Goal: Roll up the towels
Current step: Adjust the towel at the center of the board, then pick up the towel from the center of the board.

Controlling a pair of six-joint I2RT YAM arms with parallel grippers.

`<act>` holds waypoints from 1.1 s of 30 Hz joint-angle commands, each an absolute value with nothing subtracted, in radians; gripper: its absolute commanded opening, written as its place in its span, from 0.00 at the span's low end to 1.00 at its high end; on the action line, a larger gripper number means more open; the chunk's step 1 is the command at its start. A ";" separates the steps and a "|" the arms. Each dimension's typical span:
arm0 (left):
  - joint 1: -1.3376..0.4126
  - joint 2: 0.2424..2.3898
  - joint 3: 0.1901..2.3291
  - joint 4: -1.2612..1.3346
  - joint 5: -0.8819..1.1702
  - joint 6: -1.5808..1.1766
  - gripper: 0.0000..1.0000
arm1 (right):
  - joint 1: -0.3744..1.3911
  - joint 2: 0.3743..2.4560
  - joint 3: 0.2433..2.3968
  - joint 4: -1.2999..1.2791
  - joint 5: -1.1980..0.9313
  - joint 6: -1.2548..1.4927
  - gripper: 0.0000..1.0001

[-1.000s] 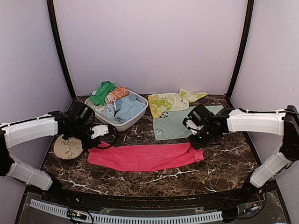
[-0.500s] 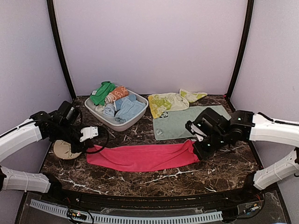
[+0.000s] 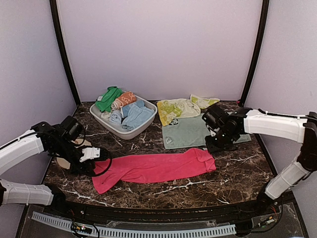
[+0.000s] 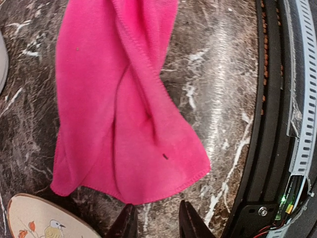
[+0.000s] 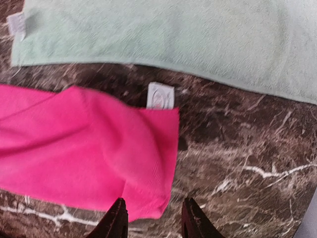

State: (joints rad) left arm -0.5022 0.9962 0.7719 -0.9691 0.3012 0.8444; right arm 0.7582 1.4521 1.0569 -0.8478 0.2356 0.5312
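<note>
Pink towel (image 3: 156, 167) lies long on table (image 3: 237, 176), spread out, not rolled yet.
Left claw (image 4: 158, 220) and right claw (image 5: 153, 218) a bit apart, empty, one by each end.
Next, I think: smooth twisted left end, pinch it, start rolling.

From above, the left arm (image 3: 25, 148) lies across the plate (image 3: 60, 162) and covers most of it; the right arm (image 3: 272, 124) hides the right end of the mint towel (image 3: 183, 133); the lower towels in the basin (image 3: 132, 133) are buried under the top ones. Left wrist view: pink towel (image 4: 124, 109) runs off the top edge, plate clipped by the bottom-left corner, left fingers (image 4: 126, 225) tips only. Right wrist view: pink towel cut at the left, mint towel at top and right, right fingers (image 5: 116, 220) tips only, print on the white label (image 5: 160, 95) too blurred to read.
</note>
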 commanded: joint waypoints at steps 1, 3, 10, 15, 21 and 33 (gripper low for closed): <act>-0.407 1.063 0.865 -0.863 0.277 0.858 0.33 | 0.665 1.560 1.118 -0.708 0.278 0.440 0.37; -0.355 1.149 0.912 -0.788 0.265 0.838 0.33 | 0.631 1.600 1.120 -0.664 0.258 0.420 0.37; -0.346 1.382 0.877 -0.565 0.145 0.855 0.32 | 0.585 1.702 1.108 -0.580 0.212 0.402 0.43; -0.348 1.506 0.892 -0.564 0.144 0.867 0.32 | 0.552 1.720 1.074 -0.530 0.164 0.395 0.48; -0.357 1.503 0.809 -0.556 0.144 0.904 0.33 | 0.548 1.765 1.052 -0.499 0.126 0.385 0.51; -0.407 1.510 0.695 -0.397 0.080 0.844 0.15 | 0.538 1.765 0.981 -0.419 0.052 0.416 0.02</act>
State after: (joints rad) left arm -0.3912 1.4899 0.7380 -0.4393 0.1059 0.8684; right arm 0.5446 1.7721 1.0214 -0.4431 0.1104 0.4019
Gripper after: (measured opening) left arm 0.220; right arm 0.131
